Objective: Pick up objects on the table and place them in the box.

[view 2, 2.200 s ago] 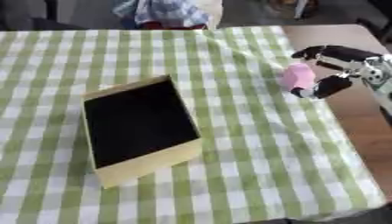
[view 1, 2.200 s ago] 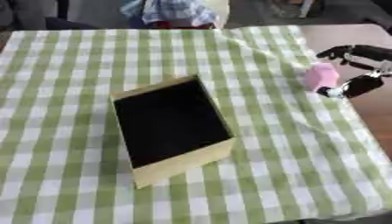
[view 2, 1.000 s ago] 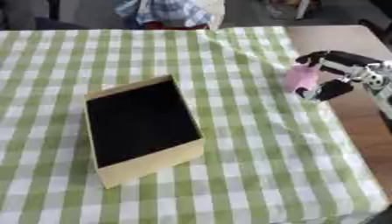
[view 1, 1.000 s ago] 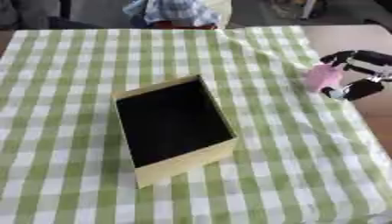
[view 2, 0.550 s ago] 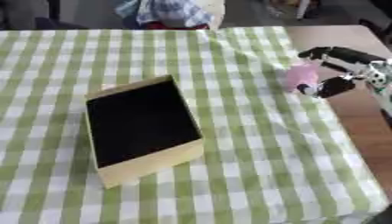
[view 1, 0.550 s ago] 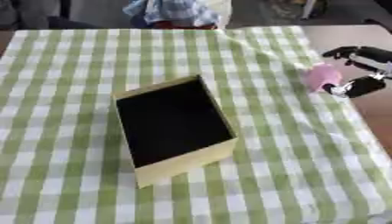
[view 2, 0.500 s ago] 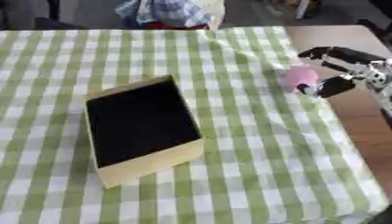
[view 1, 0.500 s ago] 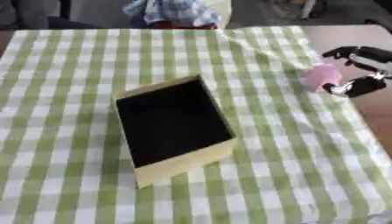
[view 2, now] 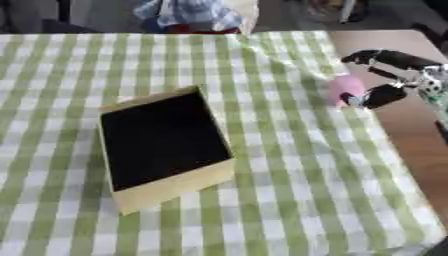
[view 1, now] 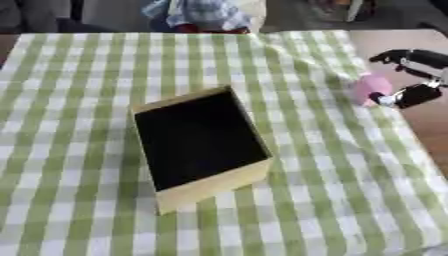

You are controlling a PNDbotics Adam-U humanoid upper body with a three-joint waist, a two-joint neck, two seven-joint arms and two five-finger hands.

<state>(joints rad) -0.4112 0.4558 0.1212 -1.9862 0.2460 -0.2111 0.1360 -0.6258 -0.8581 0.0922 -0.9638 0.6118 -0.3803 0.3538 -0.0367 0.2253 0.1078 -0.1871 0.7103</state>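
A small pink object [view 2: 345, 90] lies on the green checked cloth near the table's right edge. My right hand [view 2: 395, 75] comes in from the right and brackets it. Its fingers [view 2: 376, 56] arch over the pink object with a strip of bare tabletop showing between them. The thumb [view 2: 382, 95] sits against the object's lower right side. The hand is open and the pink object rests on the table. The yellow box [view 1: 213, 185] with a dark inside stands open-topped in the middle of the table, well left of the hand. My left hand shows in no view.
The checked cloth [view 1: 79, 80] covers most of the table. Bare brown tabletop [view 2: 411, 135] shows along the right edge. A bundle of blue and white fabric [view 1: 206, 12] lies beyond the far edge.
The pink object has stayed where it was. My right hand's fingers are still spread above it; the thumb remains beside it. The box has not moved.
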